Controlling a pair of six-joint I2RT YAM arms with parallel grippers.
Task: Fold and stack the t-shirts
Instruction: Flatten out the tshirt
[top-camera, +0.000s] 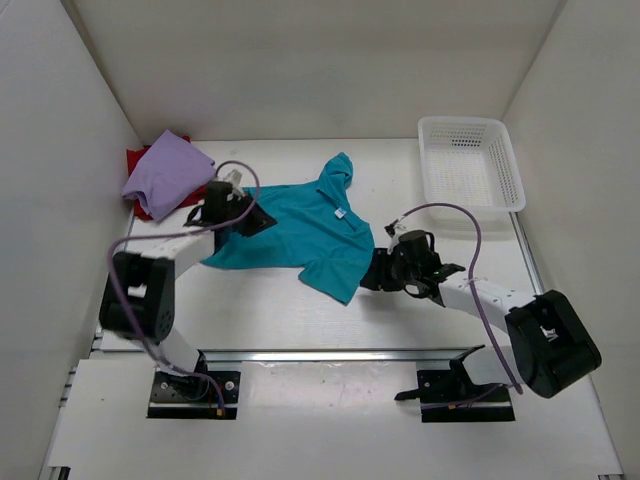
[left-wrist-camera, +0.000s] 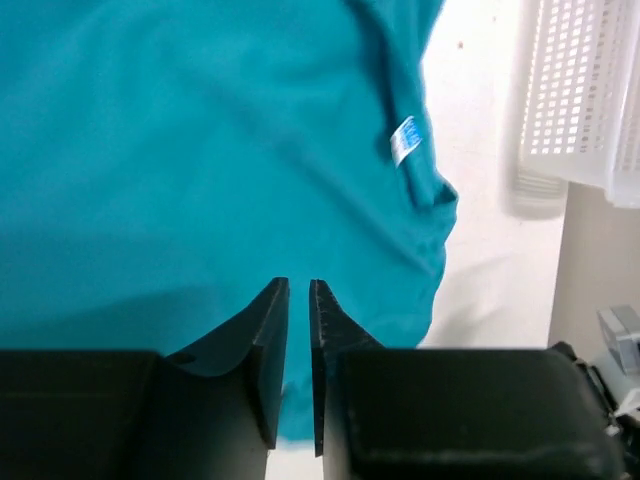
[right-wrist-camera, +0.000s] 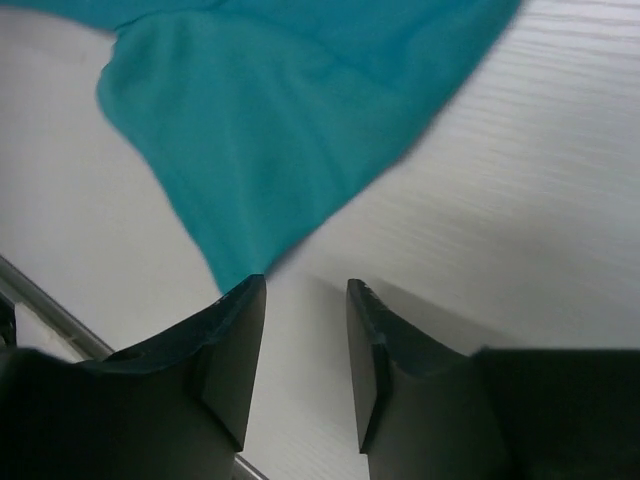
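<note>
The teal t-shirt (top-camera: 300, 232) lies spread in the middle of the table, its white neck label (top-camera: 341, 212) facing up. My left gripper (top-camera: 258, 220) is at the shirt's left part. In the left wrist view its jaws (left-wrist-camera: 298, 283) stand a thin slit apart with nothing held in the slit. My right gripper (top-camera: 372, 272) is open and empty, low over bare table just right of the near sleeve (right-wrist-camera: 270, 130). The lavender t-shirt (top-camera: 167, 172) lies folded on the red t-shirt (top-camera: 135, 160) at the back left.
A white mesh basket (top-camera: 470, 122) stands at the back right and also shows in the left wrist view (left-wrist-camera: 580, 90). White walls close in the table on three sides. A metal rail (top-camera: 320, 355) runs along the near edge.
</note>
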